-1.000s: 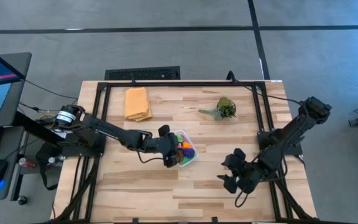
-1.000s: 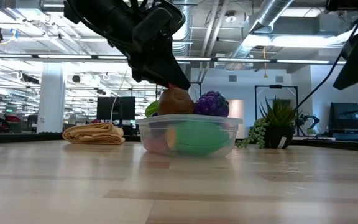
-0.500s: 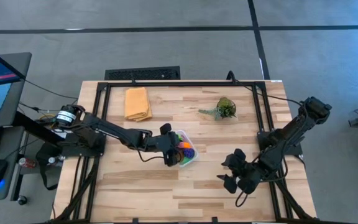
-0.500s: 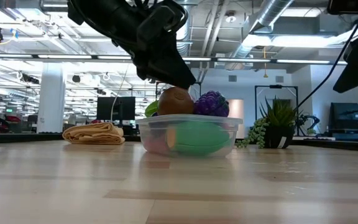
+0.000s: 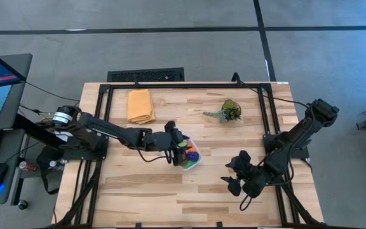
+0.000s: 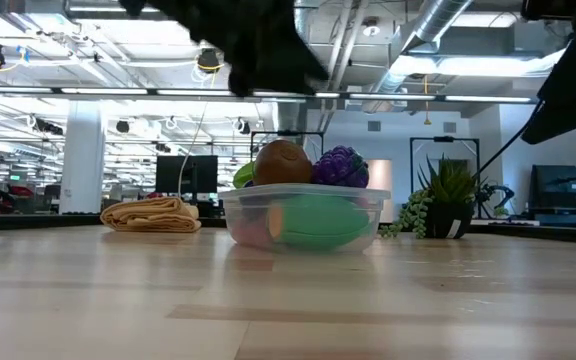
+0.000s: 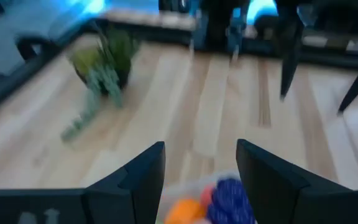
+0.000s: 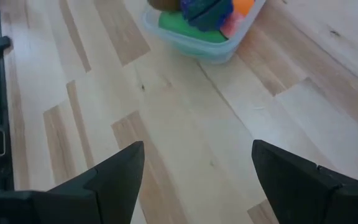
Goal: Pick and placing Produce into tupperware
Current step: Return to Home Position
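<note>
The left gripper is spread, its fingers well apart with nothing between them; it hangs over the tupperware, on the side nearer its own arm's base, and touches nothing; in the low view it shows as a dark shape clear above the heap. The left arm reaches out from the desk's left edge, stretched long and low towards the middle. The produce lies heaped inside the tupperware near the middle of the desk; a green piece fills the lower part behind the clear wall; a brown piece and purple grapes rise above the rim, side by side; an orange piece sits just beside the grapes. The right gripper is likewise wide apart and empty; it is held over bare desk on the right side, well apart from the tupperware and facing it; its arm folds back to the right edge. A folded cloth lies at the far left; a plant stands at the far right.
</note>
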Tool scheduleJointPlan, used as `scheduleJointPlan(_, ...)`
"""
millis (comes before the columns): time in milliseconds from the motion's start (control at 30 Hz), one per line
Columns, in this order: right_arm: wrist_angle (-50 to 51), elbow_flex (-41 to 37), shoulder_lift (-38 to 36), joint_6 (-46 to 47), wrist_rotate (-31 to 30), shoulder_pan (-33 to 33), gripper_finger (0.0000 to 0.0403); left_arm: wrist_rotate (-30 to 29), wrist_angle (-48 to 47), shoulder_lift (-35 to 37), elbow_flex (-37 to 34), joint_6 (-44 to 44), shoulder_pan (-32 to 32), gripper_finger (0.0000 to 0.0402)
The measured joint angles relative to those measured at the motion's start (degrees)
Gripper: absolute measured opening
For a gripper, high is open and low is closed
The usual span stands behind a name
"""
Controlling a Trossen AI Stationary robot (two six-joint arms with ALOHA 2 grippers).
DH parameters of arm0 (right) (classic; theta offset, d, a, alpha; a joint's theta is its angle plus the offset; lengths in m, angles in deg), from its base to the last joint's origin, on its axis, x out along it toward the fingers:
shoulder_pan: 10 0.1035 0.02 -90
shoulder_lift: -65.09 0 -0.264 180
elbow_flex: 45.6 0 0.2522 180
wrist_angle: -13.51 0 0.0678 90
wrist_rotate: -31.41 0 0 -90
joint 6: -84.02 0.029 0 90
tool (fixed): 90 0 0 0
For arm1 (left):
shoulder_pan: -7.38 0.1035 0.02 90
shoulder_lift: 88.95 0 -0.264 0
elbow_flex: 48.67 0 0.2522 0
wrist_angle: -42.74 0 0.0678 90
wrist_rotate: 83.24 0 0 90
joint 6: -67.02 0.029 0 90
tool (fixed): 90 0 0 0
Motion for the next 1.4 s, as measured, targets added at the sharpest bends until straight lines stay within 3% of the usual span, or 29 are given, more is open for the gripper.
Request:
scheduleJointPlan(300, 0.74, 0.02, 0.0, -10.84, 4.98, -4.24, 0.0322, -1.95, -2.87, 13.05, 4.16, 8.26, 0.08, 0.019)
scheduleJointPlan(533, 3.19, 1.78, -1.95, -13.43, 5.18, -9.01, 0.0322, -2.45, -6.85, 23.68, 4.74, 9.84, -0.25, 0.019)
scheduleJointPlan(733, 5.45, 7.12, -6.39, -29.33, 9.14, -10.92, 0.0322, -9.09, -20.45, 31.99, 4.71, 15.96, -0.19, 0.019)
scheduleJointPlan(867, 5.23, 10.75, -9.75, -40.61, 8.99, -12.27, 0.0322, -10.36, -30.81, 36.8, 4.71, 11.16, -0.24, 0.019)
scheduleJointPlan(967, 5.17, 13.1, -12.46, -46.4, 8.92, -13.96, 0.0322, -6.19, -37.94, 39.33, 4.71, 7.21, -0.19, 0.019)
scheduleJointPlan(1133, 2.61, 14.27, -18.58, -53.57, 9.0, -16.96, 0.0322, 11.09, -46.04, 41.73, 4.69, 7.89, -0.28, 0.019)
scheduleJointPlan(1400, -1.68, 8.87, -29.59, -57.54, 12.22, -22.97, 0.0322, 13.24, -42.86, 46.83, 0.15, 12.41, -0.23, 0.019)
